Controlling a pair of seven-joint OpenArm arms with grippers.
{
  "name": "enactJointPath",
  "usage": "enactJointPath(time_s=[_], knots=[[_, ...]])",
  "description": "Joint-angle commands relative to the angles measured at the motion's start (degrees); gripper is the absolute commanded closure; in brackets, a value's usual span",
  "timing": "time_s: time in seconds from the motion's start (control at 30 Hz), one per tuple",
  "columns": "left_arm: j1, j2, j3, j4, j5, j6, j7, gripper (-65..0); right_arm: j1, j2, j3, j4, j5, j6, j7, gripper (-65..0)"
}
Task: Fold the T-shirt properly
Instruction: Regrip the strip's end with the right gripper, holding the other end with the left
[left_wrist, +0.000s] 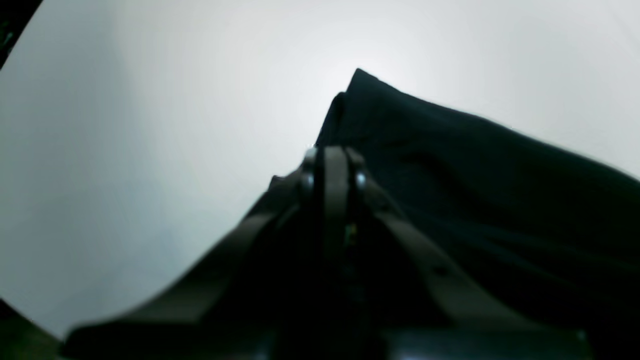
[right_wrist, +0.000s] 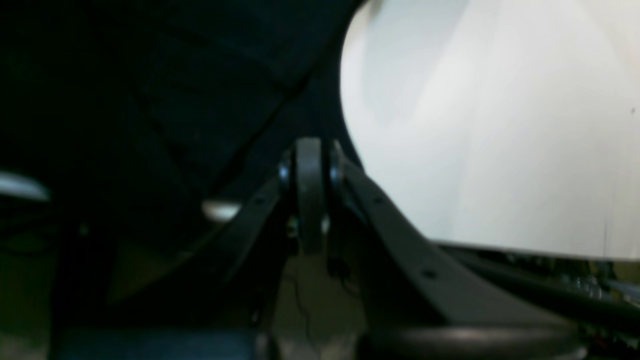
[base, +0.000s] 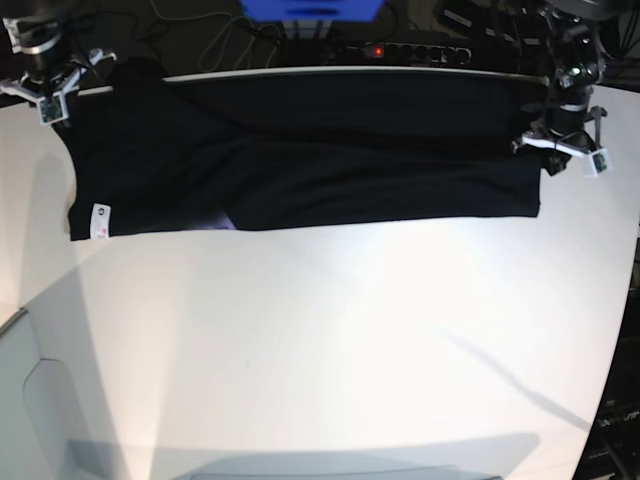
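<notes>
Two arms sit at opposite ends of the T-shirt (base: 300, 165), its long axis across the worktop's (base: 330, 340) far edge; left fingers (left_wrist: 334, 160) and right fingers (right_wrist: 310, 165) closed, apparently pinching cloth.

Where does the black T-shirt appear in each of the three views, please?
Left wrist: the T-shirt fills the right half, beyond the left gripper.
Right wrist: it fills the upper left, dark and blurred, behind the right gripper.
Base: it lies as a wide band across the top.
Shared landmark: the white table.
</notes>
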Motion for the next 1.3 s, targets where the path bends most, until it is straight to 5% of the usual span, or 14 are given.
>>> enactJointPath(time_s=[0.0, 0.2, 0.47, 0.7, 0.8, 1.17, 1.27], knots=[[0.7, -0.9, -0.4, 0.7, -0.1, 0.0, -1.1, 0.0, 0.8, 0.6, 0.3, 0.8, 0.6, 0.2, 0.9, 0.0], [0.4, -0.7, -0.4, -0.4, -0.1, 0.0, -1.0, 0.0, 2.8, 0.5, -2.2, 0.2, 0.5, 0.2, 0.0, 0.0], [0.3, -0.5, -0.3, -0.4, -0.1, 0.0, -1.1, 0.0, 2.5, 0.8, -11.4, 0.1, 0.3, 0.2, -10.0, 0.0], [0.2, -0.5, -0.2, -0.4, -0.1, 0.0, -1.1, 0.0, 3.1, 0.9, -18.6, 0.0, 0.3, 0.2, -12.5, -23.2], [0.2, -0.5, -0.2, -0.4, -0.1, 0.0, -1.0, 0.0, 4.1, 0.9, -20.5, -0.7, 0.3, 0.2, -12.5, -28.5], [0.3, -0.4, -0.3, -0.4, -0.1, 0.0, -1.0, 0.0, 6.5, 3.2, -20.8, -7.7, 0.3, 0.2, -12.1, -28.5], [0.3, -0.4, -0.3, -0.4, -0.1, 0.0, -1.0, 0.0, 6.5, 3.2, -20.8, -7.9, 0.4, 0.2, -12.1, -23.3]])
